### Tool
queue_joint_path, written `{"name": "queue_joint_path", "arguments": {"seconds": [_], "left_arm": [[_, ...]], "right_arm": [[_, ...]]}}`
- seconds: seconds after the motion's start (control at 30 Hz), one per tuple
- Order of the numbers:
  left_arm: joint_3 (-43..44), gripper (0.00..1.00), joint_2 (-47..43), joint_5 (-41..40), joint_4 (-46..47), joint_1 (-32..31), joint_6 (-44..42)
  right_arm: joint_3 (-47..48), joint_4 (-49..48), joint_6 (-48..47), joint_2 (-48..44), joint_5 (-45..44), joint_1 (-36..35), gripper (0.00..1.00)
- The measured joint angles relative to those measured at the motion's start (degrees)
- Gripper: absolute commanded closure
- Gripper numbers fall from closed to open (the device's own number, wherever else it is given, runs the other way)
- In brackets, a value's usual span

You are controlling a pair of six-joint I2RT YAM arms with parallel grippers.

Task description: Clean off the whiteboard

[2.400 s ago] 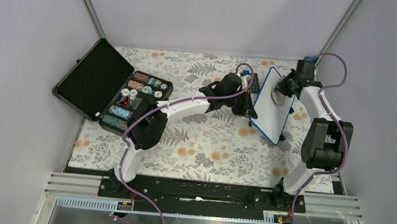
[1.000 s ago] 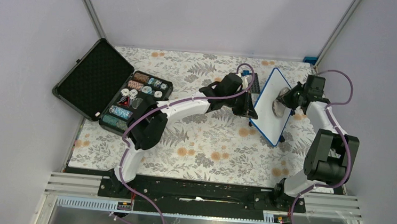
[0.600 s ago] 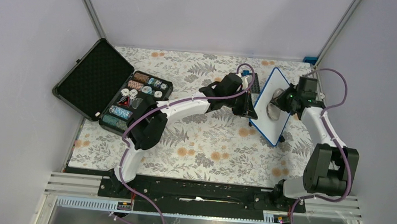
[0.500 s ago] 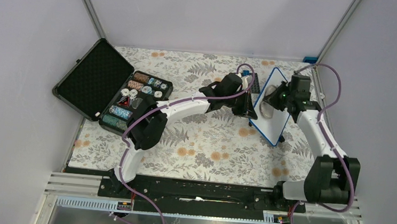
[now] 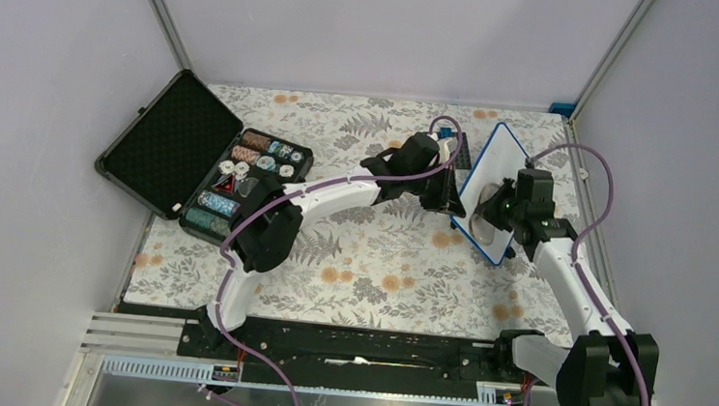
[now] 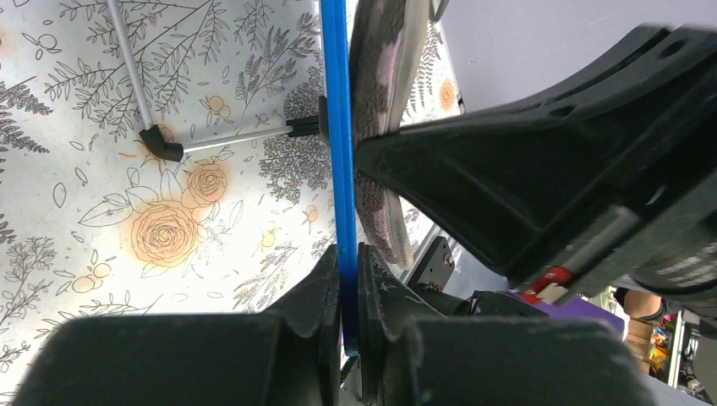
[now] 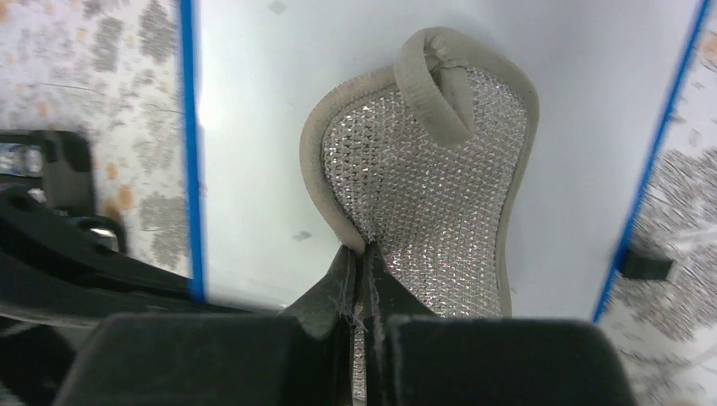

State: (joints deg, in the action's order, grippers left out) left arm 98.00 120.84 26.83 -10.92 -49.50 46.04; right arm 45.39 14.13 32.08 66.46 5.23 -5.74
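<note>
Floral tablecloth [image 5: 379,272] underneath; left gripper [image 6: 345,258] clamps the blue-framed white whiteboard [image 5: 501,156] steady on edge, while right gripper [image 7: 362,254] pinches a silvery mesh sponge pad [image 7: 427,169] flat against it for wiping.

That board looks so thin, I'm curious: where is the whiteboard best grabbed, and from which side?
Pinch the whiteboard by its blue rim, edge-on from the left, clear of the scrubbing pad: it's thin, flat, as the left gripper shows.
</note>
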Motion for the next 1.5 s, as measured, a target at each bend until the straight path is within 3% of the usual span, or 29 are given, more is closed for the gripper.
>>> {"name": "queue_joint_path", "arguments": {"seconds": [0.17,0.33,0.63,0.87,0.97,1.17,1.3,1.5], "left_arm": [[0.0,1.0,-0.2,0.0,0.1,-0.2,-0.3],[0.0,1.0,-0.2,0.1,0.1,-0.2,-0.3],[0.0,1.0,-0.2,-0.2,0.0,-0.2,-0.5],[-0.2,1.0,-0.4,-0.6,0.0,-0.3,-0.6],[-0.2,1.0,-0.4,-0.4,-0.1,-0.3,-0.6],[-0.3,1.0,-0.5,-0.3,-0.2,-0.2,-1.0],[-0.7,1.0,-0.6,-0.3,0.2,-0.2,-1.0],[-1.1,1.0,-0.6,-0.6,0.2,0.0,-1.1]], "right_arm": [[-2.5,6.0,-1.2,-4.3,-2.3,-0.2,1.0],[1.7,11.0,-1.7,-4.5,-2.2,-3.1,1.0],[3.6,6.6,-2.2,-1.2,-3.4,-5.3,1.0],[-4.2,1.4,1.5,3.4,-1.6,8.9,1.0],[-8.3,1.9,2.5,0.9,-1.9,10.5,1.0],[0.4,10.5,2.7,0.8,-6.4,-1.4,1.0],[2.7,9.0,4.1,0.1,-7.7,-5.5,1.0],[-7.1,0.9,7.6,0.6,-4.6,4.6,1.0]]}}
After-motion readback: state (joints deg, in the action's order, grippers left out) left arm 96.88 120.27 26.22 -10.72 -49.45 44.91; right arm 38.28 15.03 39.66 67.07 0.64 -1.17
